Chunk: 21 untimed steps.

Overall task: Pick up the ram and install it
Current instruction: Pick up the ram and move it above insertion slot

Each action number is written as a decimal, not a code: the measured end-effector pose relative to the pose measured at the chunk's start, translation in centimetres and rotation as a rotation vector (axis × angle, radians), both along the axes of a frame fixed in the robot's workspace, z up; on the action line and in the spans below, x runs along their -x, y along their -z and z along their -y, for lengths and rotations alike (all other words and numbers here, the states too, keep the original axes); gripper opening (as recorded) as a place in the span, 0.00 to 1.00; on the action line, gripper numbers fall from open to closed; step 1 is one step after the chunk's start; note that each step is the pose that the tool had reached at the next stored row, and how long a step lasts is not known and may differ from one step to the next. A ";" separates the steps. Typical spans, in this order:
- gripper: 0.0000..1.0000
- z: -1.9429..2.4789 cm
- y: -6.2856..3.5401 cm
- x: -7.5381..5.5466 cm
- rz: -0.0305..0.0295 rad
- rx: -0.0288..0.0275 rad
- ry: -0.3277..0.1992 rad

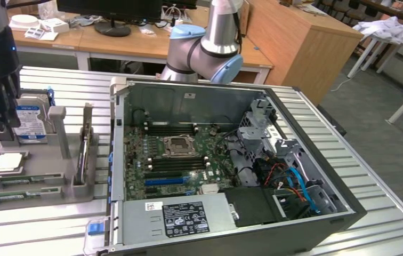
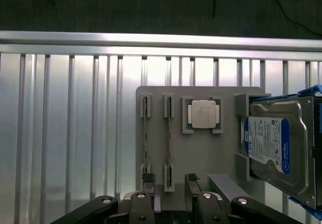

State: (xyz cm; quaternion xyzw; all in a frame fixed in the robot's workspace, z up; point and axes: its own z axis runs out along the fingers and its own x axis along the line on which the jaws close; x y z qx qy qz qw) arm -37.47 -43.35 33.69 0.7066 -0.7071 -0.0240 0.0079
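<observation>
Hanging over the gray tray [image 2: 211, 153], the gripper [image 2: 169, 181] has its two fingers [image 2: 147, 179] partly open and holds nothing. One thin ram [image 2: 168, 138] stands on its edge in a tray slot, lined up between the fingers (a second stick [image 2: 146, 133] sits just beside it). The silver chip [image 2: 204, 114] and the blue hard drive [image 2: 274, 143] rest on the same tray. The open computer case [image 1: 152, 101] sits next to it.
</observation>
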 end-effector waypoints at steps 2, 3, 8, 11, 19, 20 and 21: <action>0.37 0.00 0.11 0.0 -0.0001 0.0001 0.000; 0.37 0.00 0.17 0.0 0.0000 0.0000 0.000; 0.37 0.00 0.49 0.0 0.0000 0.0000 0.000; 0.37 0.00 0.70 0.0 0.0000 0.0000 0.000; 0.37 0.00 1.29 0.0 0.0000 0.0000 0.000; 0.37 0.00 1.36 0.0 0.0000 0.0000 0.000; 0.37 0.00 1.44 0.0 0.0000 0.0000 0.000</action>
